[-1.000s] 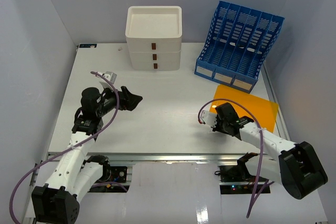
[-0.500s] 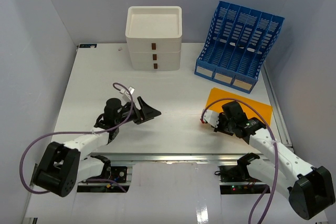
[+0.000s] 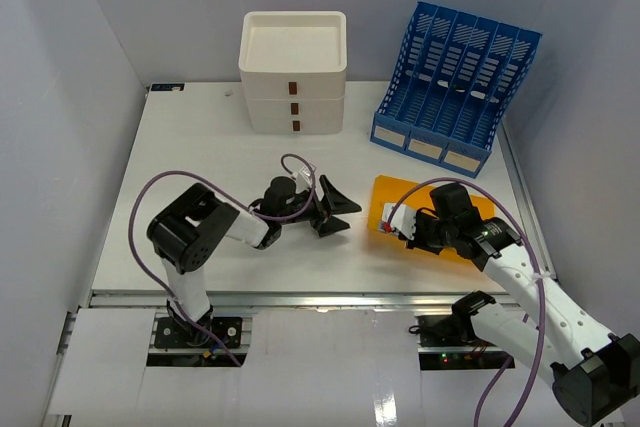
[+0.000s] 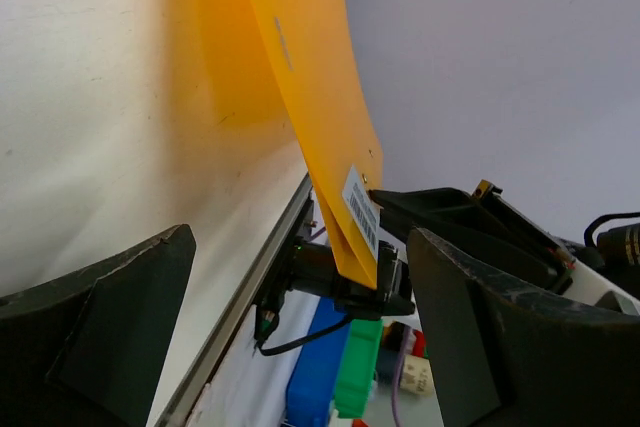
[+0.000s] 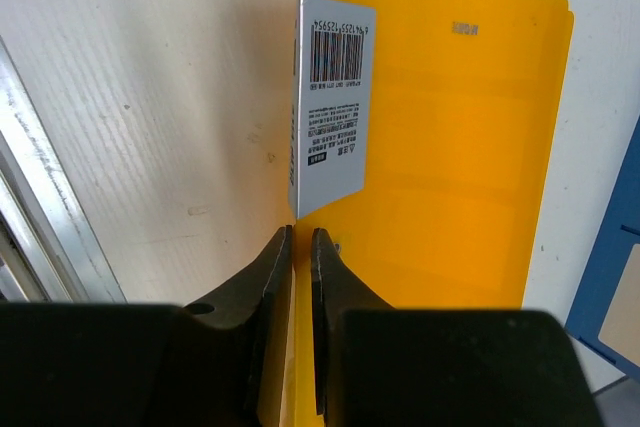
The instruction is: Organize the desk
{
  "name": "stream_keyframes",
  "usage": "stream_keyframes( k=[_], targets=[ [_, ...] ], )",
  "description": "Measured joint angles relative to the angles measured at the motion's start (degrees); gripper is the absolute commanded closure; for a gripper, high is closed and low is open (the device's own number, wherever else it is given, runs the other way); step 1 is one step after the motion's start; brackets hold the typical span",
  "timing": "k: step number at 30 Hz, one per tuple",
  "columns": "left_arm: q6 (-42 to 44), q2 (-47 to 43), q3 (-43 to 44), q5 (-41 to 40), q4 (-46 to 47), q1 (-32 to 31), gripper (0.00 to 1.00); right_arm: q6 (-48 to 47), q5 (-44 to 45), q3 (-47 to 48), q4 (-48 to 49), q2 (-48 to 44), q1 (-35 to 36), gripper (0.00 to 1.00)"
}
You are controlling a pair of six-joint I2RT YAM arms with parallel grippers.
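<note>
**Operator:** Now, report the right gripper (image 5: 300, 237).

**Inspector:** Its two fingers are clenched on the near edge of the orange folder (image 5: 450, 147). The sheet passes between the pads, just beside the barcode label (image 5: 332, 102) on that edge.

**Operator:** And the left gripper (image 3: 337, 210)?

**Inspector:** Released, with the jaws spread wide. It sits just left of the folder, pointing at the folder's left edge and not touching it.

**Operator:** Position of the desk (image 3: 200, 147)?

**Inspector:** Directly beneath the folder, extending well beyond it on every side. Its metal rail runs along the folder's near side.

**Operator:** Is the folder flat?

**Inspector:** Not entirely. The left wrist view shows the labelled corner raised and the sheet curved. The far part appears to rest on the desk, though the angle leaves this uncertain.

**Operator:** Other items?

**Inspector:** A blue file rack (image 3: 455, 87) stands just behind the folder. A white three-drawer box (image 3: 294, 72) stands behind and to the left of the folder, well apart from it.
</note>
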Motion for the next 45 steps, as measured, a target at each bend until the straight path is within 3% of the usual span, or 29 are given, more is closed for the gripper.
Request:
stream_keyframes(
  k=[5,12,22,25,28,33,38,45],
  targets=[
    [-5.35,8.25,6.34,-0.05,2.99,-2.95,0.02,0.0,-1.57,0.57,-0.4,-0.02,0.26,0.92],
    [-7.68,12.16,13.3,-0.07,3.26,-5.54,0.06,0.0,-3.64,1.0,-0.38,0.0,0.36,0.92],
    [-10.12,14.11,15.93,0.38,3.5,-6.45,0.58,0.15,-4.67,1.0,-0.23,0.0,0.97,0.89],
    [-11.02,15.13,15.8,0.8,4.07,-6.45,0.84,0.23,-5.02,1.0,-0.23,0.0,0.99,0.73],
    [-11.1,15.53,15.29,1.46,5.15,-6.43,0.96,0.4,-6.37,1.05,-0.63,0.0,1.04,0.53],
    [-7.6,15.18,14.68,3.78,5.29,-6.45,1.0,-0.2,-9.51,2.41,-2.9,-0.88,1.1,0.32],
    [0.29,10.93,12.76,5.58,-1.42,-5.98,1.0,-0.39,-12.42,7.69,-6.07,-2.45,1.1,0.22],
    [24.7,-5.33,18.67,2.64,-27.77,-4.01,1.0,-1.53,-18.01,17.35,-6.53,-0.29,-1.31,0.18]
  ],
)
